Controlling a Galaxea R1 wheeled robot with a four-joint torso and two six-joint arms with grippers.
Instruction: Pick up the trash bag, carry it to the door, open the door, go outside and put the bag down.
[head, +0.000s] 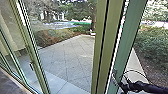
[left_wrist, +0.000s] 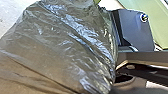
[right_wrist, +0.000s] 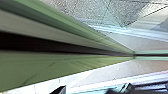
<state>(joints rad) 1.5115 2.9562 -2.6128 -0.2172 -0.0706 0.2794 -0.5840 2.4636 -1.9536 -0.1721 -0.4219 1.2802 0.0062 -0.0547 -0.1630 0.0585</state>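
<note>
Can't tell if your L gripper is open or shut; the trash bag bulks up right by that wrist, prob. carried L so the R stays free for the door. Your R gripper, at the end of the black R arm, is beside the green metal door frame, likely there to work or brace it; its state, can't tell either. Past the frame: pale paving slabs, shrubs & trees beyond. Dark indoor floor at lower L.
</note>
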